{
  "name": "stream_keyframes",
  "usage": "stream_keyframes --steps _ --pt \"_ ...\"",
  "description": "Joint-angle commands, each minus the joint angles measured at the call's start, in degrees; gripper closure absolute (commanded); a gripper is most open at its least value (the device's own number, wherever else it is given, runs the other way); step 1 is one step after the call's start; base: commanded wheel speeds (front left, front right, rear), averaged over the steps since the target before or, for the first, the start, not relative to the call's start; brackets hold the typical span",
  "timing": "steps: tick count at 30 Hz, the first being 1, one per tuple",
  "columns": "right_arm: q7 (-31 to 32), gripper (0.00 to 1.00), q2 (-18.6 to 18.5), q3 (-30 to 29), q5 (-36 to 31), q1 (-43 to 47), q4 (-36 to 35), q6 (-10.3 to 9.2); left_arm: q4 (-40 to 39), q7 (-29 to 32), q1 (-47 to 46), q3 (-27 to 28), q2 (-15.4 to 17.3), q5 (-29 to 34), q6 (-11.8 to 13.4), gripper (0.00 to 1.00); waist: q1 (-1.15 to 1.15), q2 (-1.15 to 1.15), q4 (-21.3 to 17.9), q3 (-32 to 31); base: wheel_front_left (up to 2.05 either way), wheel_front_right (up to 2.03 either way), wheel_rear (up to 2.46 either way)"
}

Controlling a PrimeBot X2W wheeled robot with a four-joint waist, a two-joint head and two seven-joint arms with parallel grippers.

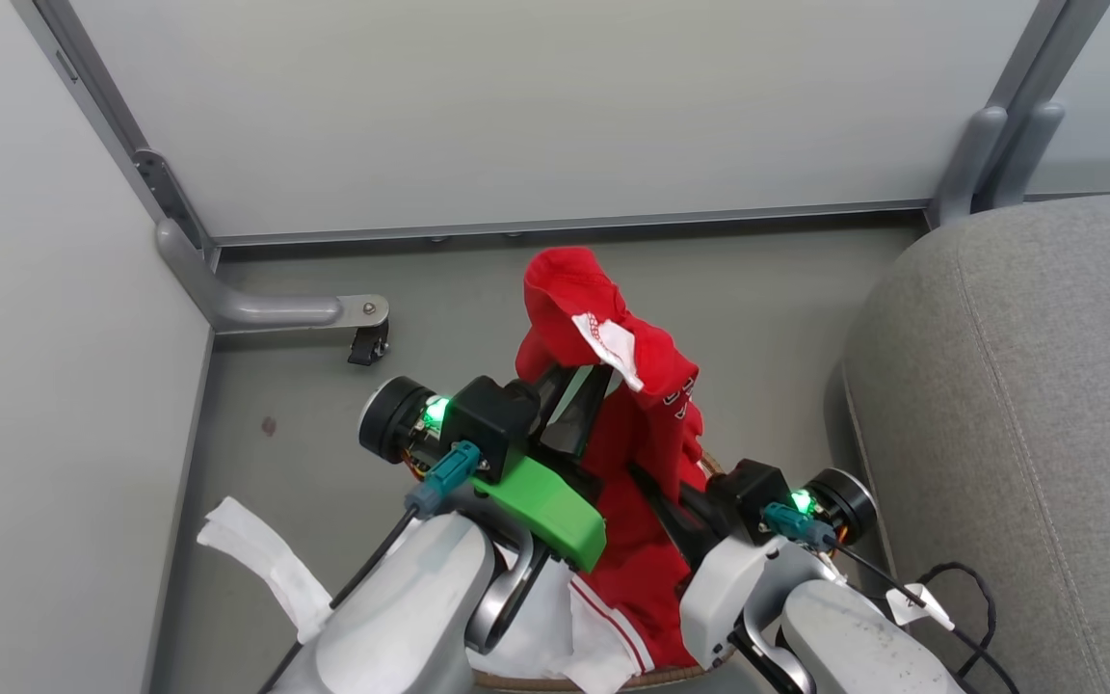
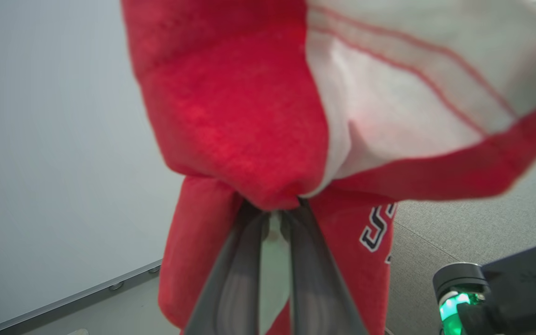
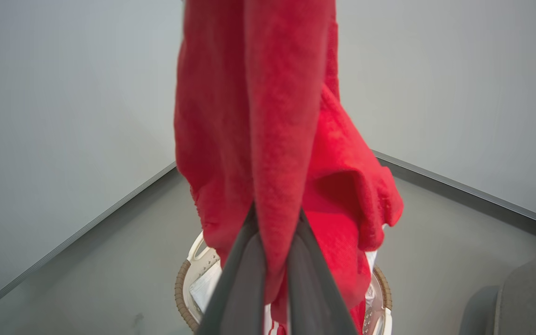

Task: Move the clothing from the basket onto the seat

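L gripper [image 1: 586, 382] & R gripper [image 1: 649, 479] both pinch the red garment [image 1: 634, 564], hanging long-axis vertical; seat [image 1: 1027, 414] sits at your 3 o'clock, R gripper nearer.

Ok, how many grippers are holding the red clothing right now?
2. The left gripper pinches the clothing just below its white trim; the right gripper pinches a red fold lower down, above the basket.
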Motion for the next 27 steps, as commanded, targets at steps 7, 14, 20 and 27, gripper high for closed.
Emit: stream_keyframes --steps 7,14,20,27 --pt "-0.3 1.00 -0.2 -1.5 0.5 1.1 -2.8 -0.06 0.4 -0.2 -0.4 0.9 0.1 -0.4 0.5 1.00 0.00 0.00 -0.7 0.1 0.00 0.00 0.00" --pt "-0.3 1.00 -0.2 -3.9 0.9 3.2 -8.0 -0.06 2.8 -0.1 1.6 3.1 0.4 0.7 1.2 0.00 0.00 0.00 -2.2 0.3 0.00 0.00 0.00" --pt "-0.3 1.00 -0.2 -6.0 0.9 5.3 -12.6 -0.06 5.7 -0.1 3.3 5.7 1.5 1.8 1.2 0.00 0.00 0.00 -6.1 0.8 0.00 0.00 0.00" --pt "-0.3 1.00 -0.2 -9.5 2.1 7.5 -17.2 -0.06 7.3 -0.1 4.8 8.5 2.5 3.6 0.9 0.00 0.00 0.00 -12.6 1.9 0.00 0.00 0.00"
